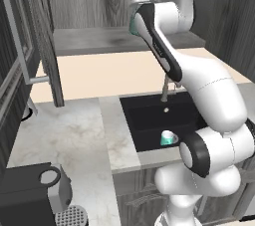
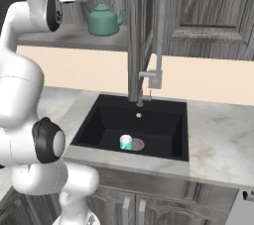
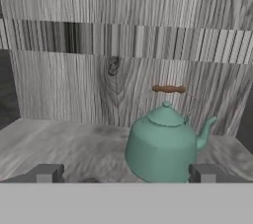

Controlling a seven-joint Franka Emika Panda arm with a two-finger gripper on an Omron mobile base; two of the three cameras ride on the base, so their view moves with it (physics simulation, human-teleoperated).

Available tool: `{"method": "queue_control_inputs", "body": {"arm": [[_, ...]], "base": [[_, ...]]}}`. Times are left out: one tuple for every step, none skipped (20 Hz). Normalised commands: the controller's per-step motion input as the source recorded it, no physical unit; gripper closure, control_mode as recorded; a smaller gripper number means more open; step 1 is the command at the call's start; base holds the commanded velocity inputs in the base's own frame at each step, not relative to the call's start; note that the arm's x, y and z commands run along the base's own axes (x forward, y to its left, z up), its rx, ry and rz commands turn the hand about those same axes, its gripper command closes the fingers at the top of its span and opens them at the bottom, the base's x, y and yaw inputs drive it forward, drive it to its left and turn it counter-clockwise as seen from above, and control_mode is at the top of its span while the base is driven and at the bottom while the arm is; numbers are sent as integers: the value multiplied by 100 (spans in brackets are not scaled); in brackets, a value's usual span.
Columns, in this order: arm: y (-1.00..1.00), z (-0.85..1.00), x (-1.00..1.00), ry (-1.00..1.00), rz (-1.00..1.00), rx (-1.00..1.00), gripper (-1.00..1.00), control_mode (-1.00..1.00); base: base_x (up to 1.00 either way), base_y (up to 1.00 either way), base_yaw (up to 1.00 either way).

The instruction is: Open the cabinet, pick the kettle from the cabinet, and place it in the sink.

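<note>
The teal kettle (image 3: 165, 144) with a brown-gripped handle stands upright on the grey wood-grain shelf (image 3: 59, 141) of the open cabinet (image 2: 206, 11). The gripper (image 3: 123, 173) faces it, fingers spread wide and holding nothing, kettle toward 4 o'clock in the hand view. Below, the black sink (image 2: 99, 120) holds a small teal cup (image 2: 126, 142) beside the drain.

One kettle (image 3: 164, 145), one sink (image 2: 136, 125), one faucet (image 2: 151, 45), one cup (image 2: 126, 142), several cabinets (image 1: 47, 36).
</note>
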Motion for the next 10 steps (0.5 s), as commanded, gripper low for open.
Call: {"method": "queue_control_inputs", "body": {"arm": [[8,0,5,-20,0,0,-100,-100],[11,-1,3,-21,0,0,-100,-100],[9,0,6,-21,0,0,-100,-100],[8,-3,5,-17,0,0,-100,-100],[11,-6,6,-17,0,0,-100,-100],[13,-10,6,-16,0,0,-100,-100],[9,-13,4,-16,0,0,-100,-100],[5,-18,2,-13,0,0,-100,-100],[4,-21,5,-7,0,0,-100,-100],[2,-18,6,-5,-1,0,-100,-100]], "base": [[0,0,0],[0,0,0],[0,0,0],[0,0,0],[0,0,0],[0,0,0],[0,0,0],[0,0,0],[0,0,0],[0,0,0]]}}
